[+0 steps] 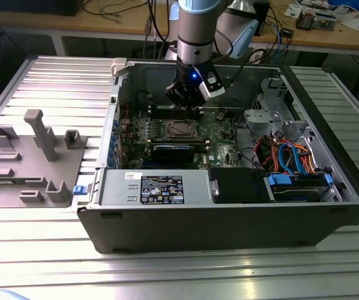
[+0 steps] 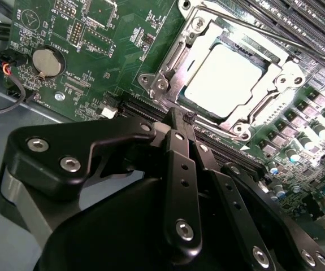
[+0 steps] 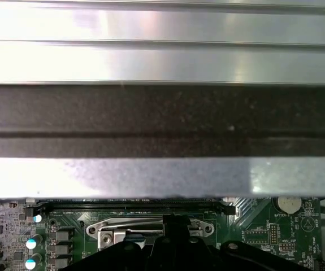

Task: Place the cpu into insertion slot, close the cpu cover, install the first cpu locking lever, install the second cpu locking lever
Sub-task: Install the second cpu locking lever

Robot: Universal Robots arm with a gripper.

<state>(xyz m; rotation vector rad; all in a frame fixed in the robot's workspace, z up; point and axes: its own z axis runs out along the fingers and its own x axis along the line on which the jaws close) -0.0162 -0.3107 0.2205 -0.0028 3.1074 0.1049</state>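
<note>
The cpu [image 2: 229, 76] lies flat in the insertion slot [image 2: 163, 84], its silvery top showing through the cut-out of the cpu cover [image 2: 275, 79], which lies down over it. A thin metal locking lever [image 2: 264, 31] runs along one side of the socket. My black gripper [image 2: 182, 119] hovers just off the socket's edge, fingers pressed together with nothing between them. In the exterior view the gripper [image 1: 188, 100] hangs inside the open computer case, just behind the insertion slot [image 1: 182, 129]. The first wrist view shows the gripper [image 3: 176, 226] over the socket's metal frame [image 3: 111, 230].
Long memory slots [image 2: 298, 22] flank the socket, and a coin battery [image 2: 47, 61] sits on the board. A power supply box [image 1: 148, 187] and a drive bay with blue and orange cables [image 1: 291, 162] fill the case front. A grey fixture tray [image 1: 32, 156] lies at the exterior view's left.
</note>
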